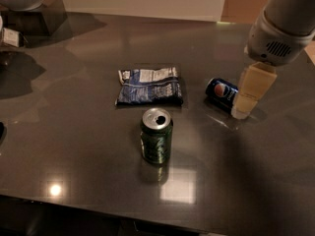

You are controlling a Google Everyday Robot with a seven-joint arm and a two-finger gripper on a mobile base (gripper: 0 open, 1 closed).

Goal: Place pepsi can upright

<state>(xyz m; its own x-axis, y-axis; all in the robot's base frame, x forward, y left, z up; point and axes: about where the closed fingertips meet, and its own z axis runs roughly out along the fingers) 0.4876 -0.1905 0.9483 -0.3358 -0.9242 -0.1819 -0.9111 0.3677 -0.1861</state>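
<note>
The pepsi can [221, 93] is dark blue with a round red-white-blue logo. It lies on its side on the dark table [88, 146], right of centre, logo end facing me. My gripper [242, 108] is beige and hangs from the white arm [281, 31] at the upper right. It is well above the table over the can's right end and covers that end.
A green can [156, 141] stands upright in the middle, in front of a flat blue-and-white snack bag [149, 86]. A white bowl on a dark stand [29, 9] is at the far left corner. The table's near edge runs along the bottom.
</note>
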